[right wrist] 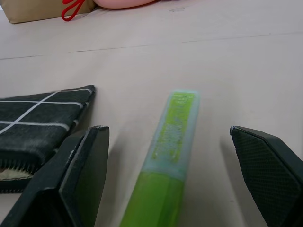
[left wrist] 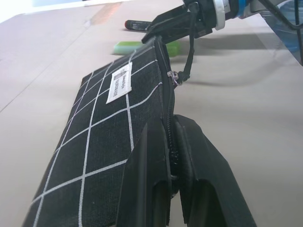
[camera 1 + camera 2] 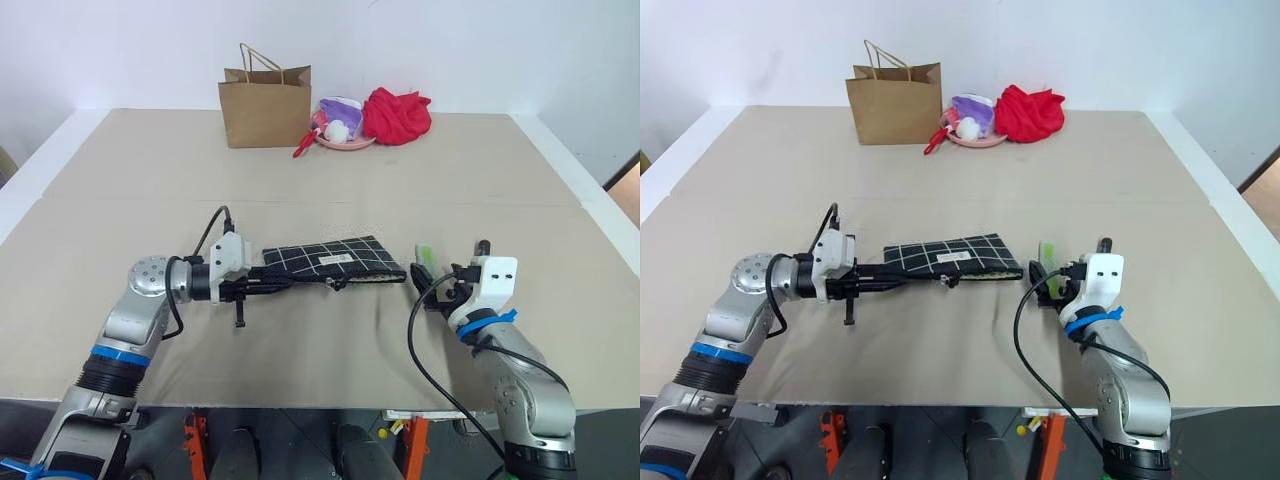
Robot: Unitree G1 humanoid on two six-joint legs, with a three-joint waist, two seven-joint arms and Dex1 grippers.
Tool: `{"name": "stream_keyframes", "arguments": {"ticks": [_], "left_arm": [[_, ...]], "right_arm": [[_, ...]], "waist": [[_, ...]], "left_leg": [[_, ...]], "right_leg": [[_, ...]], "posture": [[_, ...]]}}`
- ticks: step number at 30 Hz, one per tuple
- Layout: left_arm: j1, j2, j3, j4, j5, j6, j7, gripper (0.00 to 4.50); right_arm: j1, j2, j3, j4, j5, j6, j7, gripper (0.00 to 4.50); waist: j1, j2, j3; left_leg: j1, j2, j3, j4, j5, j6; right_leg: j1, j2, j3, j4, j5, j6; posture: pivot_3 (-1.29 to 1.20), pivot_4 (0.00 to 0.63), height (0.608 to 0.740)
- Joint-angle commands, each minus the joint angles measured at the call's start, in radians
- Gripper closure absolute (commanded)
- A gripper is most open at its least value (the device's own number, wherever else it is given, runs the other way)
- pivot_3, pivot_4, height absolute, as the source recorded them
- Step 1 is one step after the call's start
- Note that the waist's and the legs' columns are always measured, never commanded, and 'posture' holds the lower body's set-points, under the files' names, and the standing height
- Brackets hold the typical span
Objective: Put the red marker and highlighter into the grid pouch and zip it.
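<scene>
- Straddling the highlighter (image 1: 165,165), the right pincer (image 1: 170,179) stood spread wide in the right wrist view, one black finger (image 1: 75,179) at lower left and the other at lower right, with the pen lying on the table (image 3: 330,180) between them, touched by neither.
- The highlighter looked short, chunky and rigid, light enough for a plain squeeze; its smooth round plastic could roll or slip, so I judged the green barrel, below the paler translucent cap, the better place to close on.
- In the left eye view that pen sat at centre right, just beside the right end of the grid pouch (image 3: 325,258).
- The red marker (image 2: 137,23) lay near the upper middle of the left wrist view, beyond the highlighter; it seemed equally stiff and light, best taken mid-barrel.
- The left pincer (image 2: 171,156) was pressed together on the pouch's zipper edge, holding its left end off the table.
- The pouch read as soft, thin fabric that would sag and fold, so a hold on the stiffer zipper seam suited it; the zipper pull (image 2: 176,78) dangled farther along that seam.
- A brown paper bag (image 3: 266,105) and a red cloth (image 3: 397,115) stood well apart at the upper centre of the left eye view.
</scene>
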Motion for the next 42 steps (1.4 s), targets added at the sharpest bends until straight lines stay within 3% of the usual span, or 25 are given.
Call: {"name": "stream_keyframes", "arguments": {"ticks": [1, 12, 15, 21, 27, 32, 38, 42], "left_arm": [[0.003, 0.008, 0.025, -0.044, -0.022, 0.004, -0.001, 4.50], [0.005, -0.014, 0.032, -0.100, -0.057, 0.069, 0.035, 4.50], [0.007, -0.013, 0.032, -0.105, -0.059, 0.076, 0.038, 4.50], [0.016, -0.008, 0.027, -0.100, -0.055, 0.071, 0.038, 4.50], [0.021, -0.006, 0.019, -0.098, -0.047, 0.067, 0.031, 4.50], [0.035, 0.009, 0.013, -0.090, -0.045, 0.063, 0.002, 4.50], [0.027, 0.002, 0.012, -0.080, -0.052, 0.075, -0.011, 4.50], [0.013, -0.007, 0.017, -0.074, -0.068, 0.103, -0.014, 4.50]], "right_arm": [[0.012, -0.013, 0.025, -0.035, -0.013, -0.010, 0.019, 0.11], [0.037, -0.010, 0.080, 0.005, -0.095, 0.016, -0.022, 0.11], [0.041, 0.000, 0.081, 0.006, -0.104, 0.016, -0.030, 0.92], [0.048, 0.009, 0.068, -0.002, -0.097, 0.025, -0.035, 3.41], [0.047, -0.029, 0.054, -0.010, -0.082, 0.015, 0.019, 3.39], [-0.011, -0.127, -0.035, -0.004, -0.024, -0.027, 0.129, 3.39], [-0.107, -0.307, -0.147, 0.036, 0.115, -0.147, 0.407, 3.39], [-0.087, -0.424, -0.153, -0.055, 0.303, -0.061, 0.634, 3.39]], "waist": [[0.000, 0.000, 0.000], [0.000, 0.000, 0.000], [0.000, 0.000, 0.000], [-0.001, 0.000, 0.000], [0.000, 0.000, 0.000], [0.000, 0.000, 0.000], [0.000, 0.001, 0.000], [0.000, 0.001, 0.000]], "left_leg": [[0.000, 0.000, 0.000, 0.000, 0.000, 0.000], [0.000, 0.000, 0.000, 0.000, 0.000, 0.000], [0.000, 0.000, 0.000, 0.000, 0.000, 0.000], [0.000, 0.000, 0.000, 0.000, 0.000, 0.000], [0.000, 0.000, 0.000, 0.000, 0.000, 0.000], [0.000, 0.000, 0.000, 0.000, 0.000, 0.000], [0.001, 0.000, 0.000, 0.000, 0.000, 0.000], [0.001, 0.000, 0.000, 0.000, 0.000, 0.001]], "right_leg": [[0.000, 0.000, 0.000, 0.000, 0.000, 0.000], [0.000, 0.000, 0.000, 0.000, 0.000, 0.000], [0.000, 0.000, 0.000, 0.000, 0.000, 0.000], [0.000, 0.000, 0.000, 0.000, 0.000, 0.000], [0.000, 0.000, 0.000, 0.000, 0.000, -0.001], [0.000, 0.000, 0.000, 0.000, -0.001, 0.000], [0.000, 0.000, 0.000, 0.000, 0.000, 0.000], [0.001, 0.000, 0.000, 0.000, -0.001, 0.000]], "posture": [[0.00, 0.150, 0.740], [0.00, 0.150, 0.740], [0.00, 0.150, 0.740], [0.00, 0.150, 0.740], [0.00, 0.150, 0.740], [0.00, 0.150, 0.740], [0.00, 0.150, 0.740], [0.00, 0.150, 0.740]]}}
